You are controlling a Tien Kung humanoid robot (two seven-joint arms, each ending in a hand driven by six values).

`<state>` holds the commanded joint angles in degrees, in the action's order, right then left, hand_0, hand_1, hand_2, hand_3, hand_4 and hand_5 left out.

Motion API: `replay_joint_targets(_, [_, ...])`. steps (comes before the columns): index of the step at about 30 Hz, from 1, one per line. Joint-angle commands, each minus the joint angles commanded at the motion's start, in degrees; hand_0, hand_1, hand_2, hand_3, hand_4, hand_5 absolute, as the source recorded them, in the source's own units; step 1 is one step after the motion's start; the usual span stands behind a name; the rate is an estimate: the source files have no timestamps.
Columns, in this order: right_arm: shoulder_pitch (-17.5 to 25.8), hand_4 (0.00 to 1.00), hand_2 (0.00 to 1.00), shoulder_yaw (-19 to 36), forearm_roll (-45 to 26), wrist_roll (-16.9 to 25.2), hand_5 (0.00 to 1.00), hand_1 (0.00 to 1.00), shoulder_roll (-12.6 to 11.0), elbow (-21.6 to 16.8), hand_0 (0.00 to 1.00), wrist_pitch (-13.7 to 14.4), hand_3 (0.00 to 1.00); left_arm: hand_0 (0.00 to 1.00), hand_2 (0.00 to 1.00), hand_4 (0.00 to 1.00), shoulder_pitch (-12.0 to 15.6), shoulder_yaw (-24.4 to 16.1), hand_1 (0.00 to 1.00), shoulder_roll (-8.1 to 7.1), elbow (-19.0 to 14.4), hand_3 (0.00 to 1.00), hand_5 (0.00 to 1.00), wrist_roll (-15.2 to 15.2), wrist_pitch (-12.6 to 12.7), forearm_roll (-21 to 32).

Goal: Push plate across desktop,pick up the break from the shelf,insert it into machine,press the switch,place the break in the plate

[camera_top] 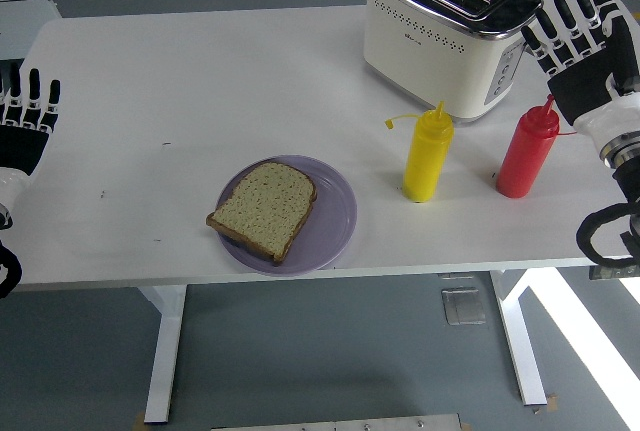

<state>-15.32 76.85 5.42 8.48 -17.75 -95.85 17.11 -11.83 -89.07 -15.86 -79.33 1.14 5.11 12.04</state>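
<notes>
Right hand [580, 39] open by toaster [447, 31], left hand [25, 121] open; bread [264, 207] on plate [335, 213].

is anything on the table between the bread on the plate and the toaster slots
Nothing blocks a lifted path. The bread slice lies on the purple plate; the toaster stands far right. The yellow squeeze bottle stands beside that line, in front of the toaster, so a low carry could clip it.

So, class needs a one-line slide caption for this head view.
Bread slice on purple plate; right hand open beside toaster, left hand open.
</notes>
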Motion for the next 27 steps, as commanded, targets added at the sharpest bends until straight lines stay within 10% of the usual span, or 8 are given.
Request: replay_joint_targets(27, [-0.2, 0.64, 0.628, 0.8, 0.4, 0.0, 0.31, 0.666, -0.1, -0.1, 0.752, 0.0, 0.581, 0.779, 0.663, 0.62, -0.2, -0.2, 0.702, 0.06, 0.1, 0.681, 0.998, 0.0, -0.1, 0.0])
